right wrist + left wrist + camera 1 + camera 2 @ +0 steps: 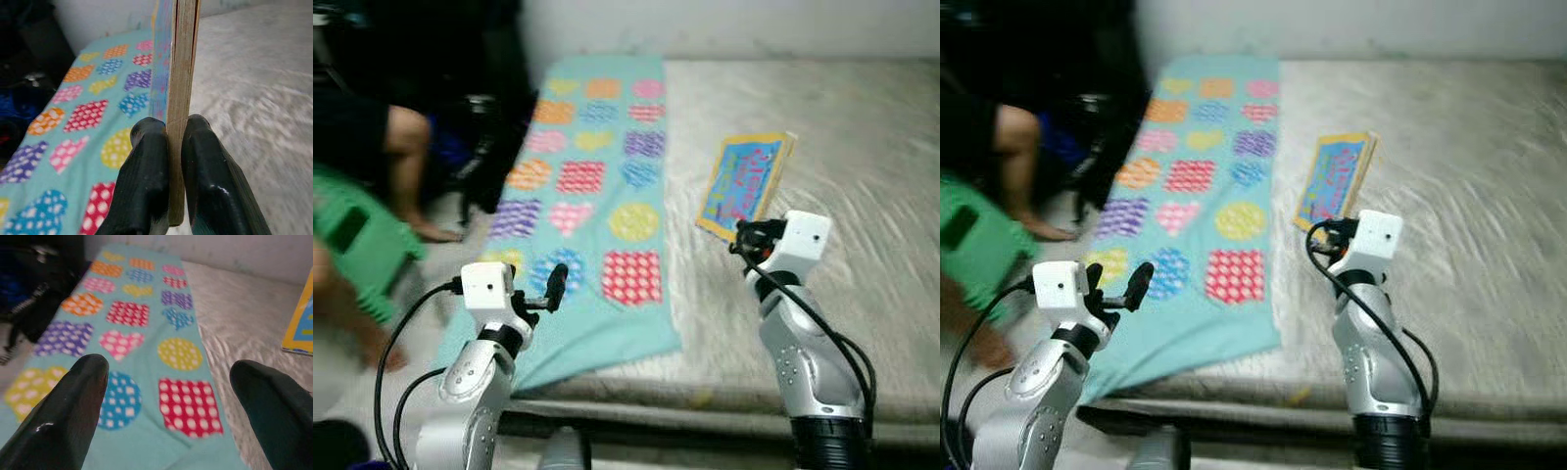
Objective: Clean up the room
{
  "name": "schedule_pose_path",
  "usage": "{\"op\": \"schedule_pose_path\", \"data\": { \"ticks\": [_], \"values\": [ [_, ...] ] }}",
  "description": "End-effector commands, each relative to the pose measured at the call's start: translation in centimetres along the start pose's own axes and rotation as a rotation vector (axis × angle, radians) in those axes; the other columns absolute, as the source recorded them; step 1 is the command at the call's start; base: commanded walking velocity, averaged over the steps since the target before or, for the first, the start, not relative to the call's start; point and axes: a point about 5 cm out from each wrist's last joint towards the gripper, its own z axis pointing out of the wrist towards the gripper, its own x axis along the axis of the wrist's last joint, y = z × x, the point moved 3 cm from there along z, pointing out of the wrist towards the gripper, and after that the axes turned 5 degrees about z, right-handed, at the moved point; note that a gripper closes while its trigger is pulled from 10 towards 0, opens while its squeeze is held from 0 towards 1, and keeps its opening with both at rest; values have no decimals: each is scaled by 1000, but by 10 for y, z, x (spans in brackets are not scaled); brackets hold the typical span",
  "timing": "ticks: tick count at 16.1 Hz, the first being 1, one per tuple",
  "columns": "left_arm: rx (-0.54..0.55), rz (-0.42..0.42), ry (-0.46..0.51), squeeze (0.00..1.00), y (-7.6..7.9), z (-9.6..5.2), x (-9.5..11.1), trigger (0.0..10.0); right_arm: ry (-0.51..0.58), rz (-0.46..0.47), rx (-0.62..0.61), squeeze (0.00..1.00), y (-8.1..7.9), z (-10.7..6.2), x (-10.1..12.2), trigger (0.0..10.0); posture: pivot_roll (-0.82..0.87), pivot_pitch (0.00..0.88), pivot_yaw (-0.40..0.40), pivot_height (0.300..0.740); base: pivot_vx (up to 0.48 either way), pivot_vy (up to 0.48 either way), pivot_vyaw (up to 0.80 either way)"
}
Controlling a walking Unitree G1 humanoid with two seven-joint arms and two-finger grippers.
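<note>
A colourful picture book [744,181] with a blue and yellow cover is held up over the mattress [862,166], tilted. My right gripper [745,235] is shut on the book's near edge; in the right wrist view both fingers [146,166] pinch the book [181,73] seen edge-on. My left gripper [553,286] is open with nothing in it, hovering over the near end of a teal blanket [592,176] printed with dotted hearts and shapes. The left wrist view looks down on that blanket [142,342] between the two spread fingers [73,401].
A person's bare legs [406,166] and a green plastic stool [357,240] are on the floor to the left. Dark bags [480,108] lie beside the mattress at the far left. A white wall [724,24] runs behind the mattress.
</note>
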Motion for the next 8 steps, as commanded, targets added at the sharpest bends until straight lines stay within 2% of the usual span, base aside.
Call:
{"op": "schedule_pose_path", "data": {
  "ticks": [1, 8],
  "values": [
    [5, 14, 2, 0, -2, -1, 1, 10000, 58, 0, 28, 0, -8, 3, 13, 10000, -90, 0, 44, 740, 0, 0, 0],
    [12, 54, 27, 0, -2, -1, 4, 10000, 68, -22, 29, 0, -4, 4, 14, 10000, -85, 0, 38, 740, 0, 0, 0]
  ]
}}
